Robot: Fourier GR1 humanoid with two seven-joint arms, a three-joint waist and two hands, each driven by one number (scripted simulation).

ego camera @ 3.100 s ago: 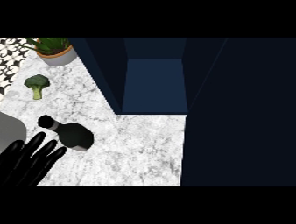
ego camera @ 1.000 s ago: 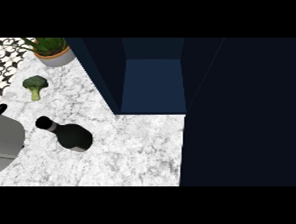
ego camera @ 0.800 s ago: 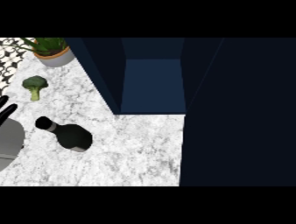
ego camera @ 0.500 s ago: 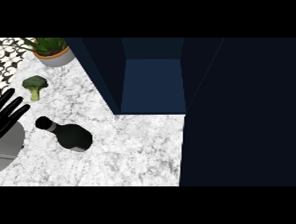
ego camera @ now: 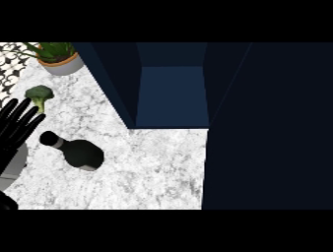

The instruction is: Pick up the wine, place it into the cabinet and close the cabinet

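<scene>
A: Left hand (ego camera: 11,129) at the left edge, black fingers (ego camera: 25,109) straight and spread, holding nothing. The wine (ego camera: 75,150) sits just to its right, apart from it — a gap of bare table between fingertips and bottle.

B: And the bottle itself?

A: Dark, glossy, round-bodied with a short neck and a flat cap; seen from above, the neck points up-left toward the hand. It stands on the table (ego camera: 148,167), white marble with grey veining.

B: Where's the cabinet (ego camera: 171,96)?

A: Up and right of the wine — deep navy, smooth flat panels, its opening showing a lighter blue floor inside. A tall dark panel fills the right side of the view.

B: Anything else on the marble?

A: A broccoli (ego camera: 39,94), bumpy green head on a pale stalk, just above the fingertips. Further up, a plant (ego camera: 56,55) with spiky leaves in a round terracotta-rimmed pot. The right hand is out of view.
</scene>
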